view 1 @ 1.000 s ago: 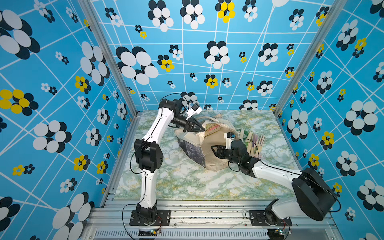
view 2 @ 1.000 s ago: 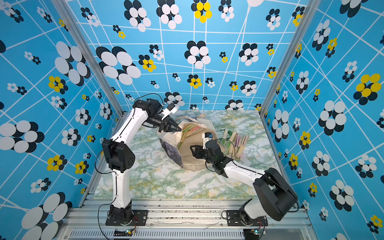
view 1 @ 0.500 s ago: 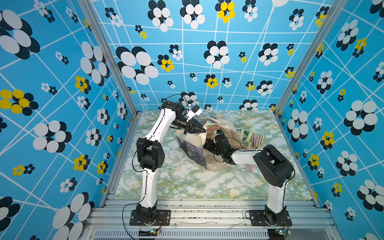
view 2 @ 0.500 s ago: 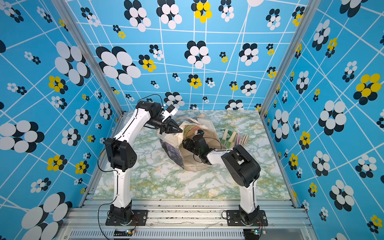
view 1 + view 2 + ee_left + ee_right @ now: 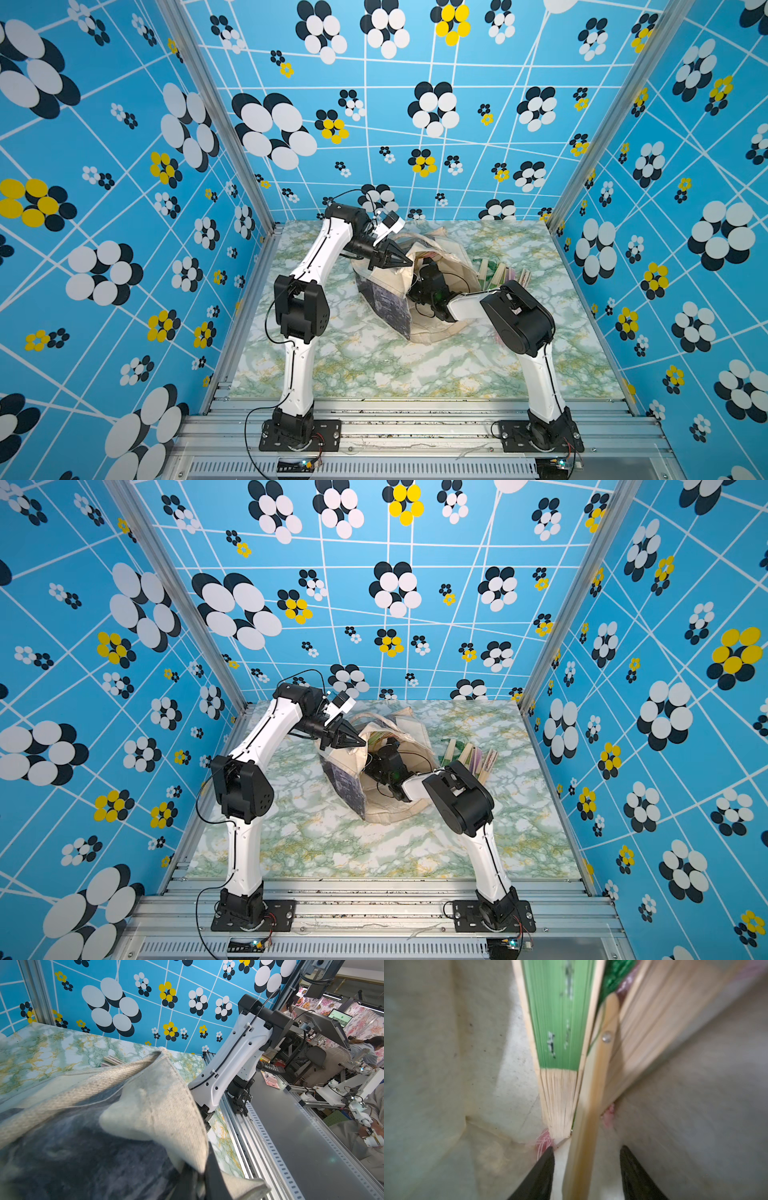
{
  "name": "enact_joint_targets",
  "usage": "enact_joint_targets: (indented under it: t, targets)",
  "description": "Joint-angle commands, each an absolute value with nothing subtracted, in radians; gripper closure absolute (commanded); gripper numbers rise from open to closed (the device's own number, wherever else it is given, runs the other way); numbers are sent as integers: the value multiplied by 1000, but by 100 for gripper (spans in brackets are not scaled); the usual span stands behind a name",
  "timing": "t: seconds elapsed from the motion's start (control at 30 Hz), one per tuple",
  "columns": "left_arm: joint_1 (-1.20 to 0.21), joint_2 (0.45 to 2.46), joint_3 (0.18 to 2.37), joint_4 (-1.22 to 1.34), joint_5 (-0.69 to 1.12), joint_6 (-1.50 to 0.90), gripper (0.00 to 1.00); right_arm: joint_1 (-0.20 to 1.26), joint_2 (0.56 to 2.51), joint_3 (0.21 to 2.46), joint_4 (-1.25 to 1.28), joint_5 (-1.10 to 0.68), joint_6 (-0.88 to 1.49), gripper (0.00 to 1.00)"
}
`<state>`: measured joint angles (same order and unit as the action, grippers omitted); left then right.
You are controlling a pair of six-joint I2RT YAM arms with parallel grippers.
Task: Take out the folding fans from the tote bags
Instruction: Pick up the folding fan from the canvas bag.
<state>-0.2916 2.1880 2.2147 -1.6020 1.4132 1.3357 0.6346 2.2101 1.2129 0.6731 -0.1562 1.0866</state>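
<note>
In both top views one tote bag (image 5: 384,305) lies slumped in the middle of the marbled table (image 5: 353,365), with its mouth lifted. The left gripper (image 5: 405,262) is clamped tight on the bag's rim at the mouth's far-left edge. The right gripper (image 5: 426,270) reaches into the mouth, and cloth hides its fingertips there. Just right of the bag a cluster of loose fans (image 5: 471,754), about four, lies on the table, partly behind the right arm (image 5: 457,796).

In the left wrist view the bag's cream rim and one dark printed panel fill the lower left of the frame. The left gripper's (image 5: 200,1178) two dark fingers pinch the cloth between them.

The right wrist view looks inside the bag, where three fans lie together: a green-paper fan (image 5: 560,1028), a riveted fan (image 5: 591,1095) of plain bamboo, and a third fan (image 5: 658,1022), pale and blurred. Two pink tassels (image 5: 544,1142) and one green tassel (image 5: 616,978) show beside them. The right gripper's (image 5: 588,1174) jaws stand partly apart astride the riveted fan, with a gap on each side.
</note>
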Motion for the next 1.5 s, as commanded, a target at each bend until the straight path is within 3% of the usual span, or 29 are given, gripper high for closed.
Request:
enact_joint_targets:
  t: [0.0,0.13,0.37,0.47,1.03,1.33,1.47]
  targets:
    - [-311,2195,2253,-1802,1455,1350,100,634,2248,1247,693,-189,1106,50]
    - [-320,2200,2262,-1802,1454,1342,100,632,2267,1269,692,-172,1106,57]
    - [-307,2202,2261,-1802,1450,1323,100,632,2227,1202,731,-156,1064,84]
    - [-299,2198,2248,-1802,1452,1331,100,631,2183,1157,701,-139,985,89]
    - [-261,2191,2214,-1802,1472,1358,100,632,1765,752,840,-174,691,92]
    - [-261,2183,2189,-1802,1478,1368,100,634,1595,649,731,-124,542,92]
    - [-264,2180,2184,-1802,1486,1368,100,637,1547,678,554,-56,505,94]
